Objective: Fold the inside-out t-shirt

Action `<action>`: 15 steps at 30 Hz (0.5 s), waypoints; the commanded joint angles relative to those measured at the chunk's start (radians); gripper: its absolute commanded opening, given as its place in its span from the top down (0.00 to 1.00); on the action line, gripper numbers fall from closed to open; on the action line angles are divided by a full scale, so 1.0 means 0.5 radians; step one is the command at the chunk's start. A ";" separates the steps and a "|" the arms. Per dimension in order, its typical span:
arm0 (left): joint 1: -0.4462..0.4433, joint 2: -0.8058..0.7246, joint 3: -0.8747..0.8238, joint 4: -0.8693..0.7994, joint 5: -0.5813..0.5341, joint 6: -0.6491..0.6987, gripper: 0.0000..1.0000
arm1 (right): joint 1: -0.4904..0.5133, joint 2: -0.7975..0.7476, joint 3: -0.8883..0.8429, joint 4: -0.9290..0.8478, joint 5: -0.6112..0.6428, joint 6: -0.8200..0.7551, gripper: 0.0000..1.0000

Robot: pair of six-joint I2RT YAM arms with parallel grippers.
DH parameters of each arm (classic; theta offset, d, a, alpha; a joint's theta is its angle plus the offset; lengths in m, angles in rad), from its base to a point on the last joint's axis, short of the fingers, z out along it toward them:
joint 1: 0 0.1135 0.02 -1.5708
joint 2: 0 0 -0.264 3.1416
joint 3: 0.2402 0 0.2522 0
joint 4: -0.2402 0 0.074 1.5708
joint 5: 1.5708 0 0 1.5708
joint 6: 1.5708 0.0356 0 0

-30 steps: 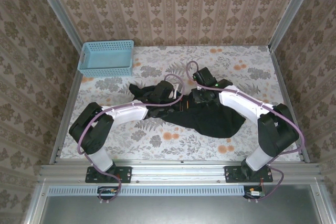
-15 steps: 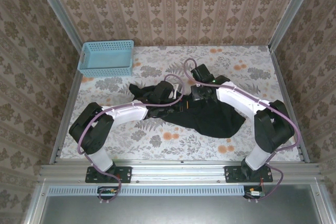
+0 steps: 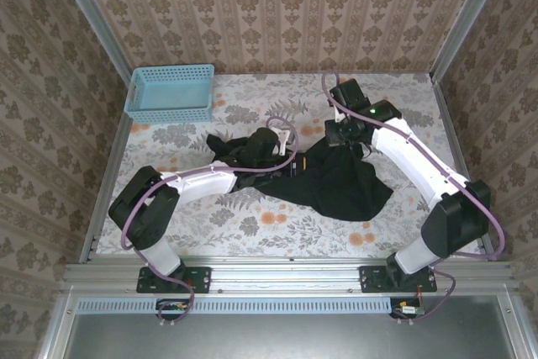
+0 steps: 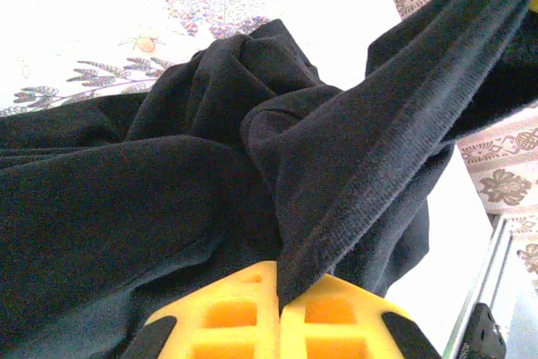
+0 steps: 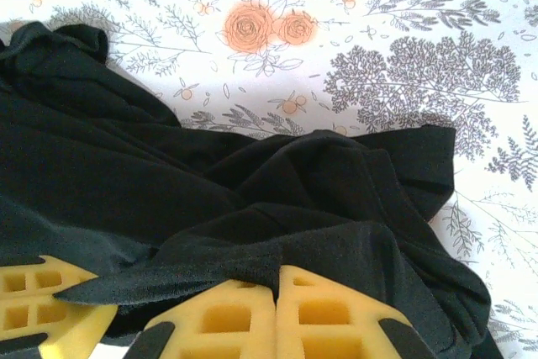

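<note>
Now, in the top external view, the inside-out t-shirt (image 3: 336,187) lies bunched on the table (image 3: 252,224), with one end close to the basket (image 3: 171,94), nearer the arm bases than the basket is and off toward the right arm's side. The left gripper (image 3: 252,150) sits near the shirt's middle. The right gripper (image 3: 346,134) holds the back edge near the middle, lifted well up. The step in hand looks like stretching the bunch flat before any fold. To do it well, the right gripper should draw steadily away from the basket while the left one anchors its part, both low over the table.

In the left wrist view, the yellow pads (image 4: 227,317) are pressed together on a thick ridge of black cloth that runs up and away, taut. Several layers seem caught, so a slow pull suits it.

In the right wrist view, the pads (image 5: 218,317) pinch a thin fabric edge, with the rest draping onto the floral table. That bite looks shallow, so a jerk could free it. I cannot tell whether the edge is hem or sleeve.
</note>
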 commanded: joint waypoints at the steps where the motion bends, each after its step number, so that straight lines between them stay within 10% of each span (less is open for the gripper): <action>1: -0.001 0.006 -0.050 -0.361 -0.107 0.109 0.94 | -0.062 0.078 0.161 -0.086 0.228 -0.064 1.00; 6: -0.020 0.010 -0.050 -0.447 -0.172 0.156 0.90 | -0.071 0.081 0.216 -0.138 0.631 -0.129 1.00; 15: -0.017 0.010 -0.103 -0.396 -0.177 0.133 0.87 | -0.008 0.090 0.140 -0.053 0.510 -0.197 0.92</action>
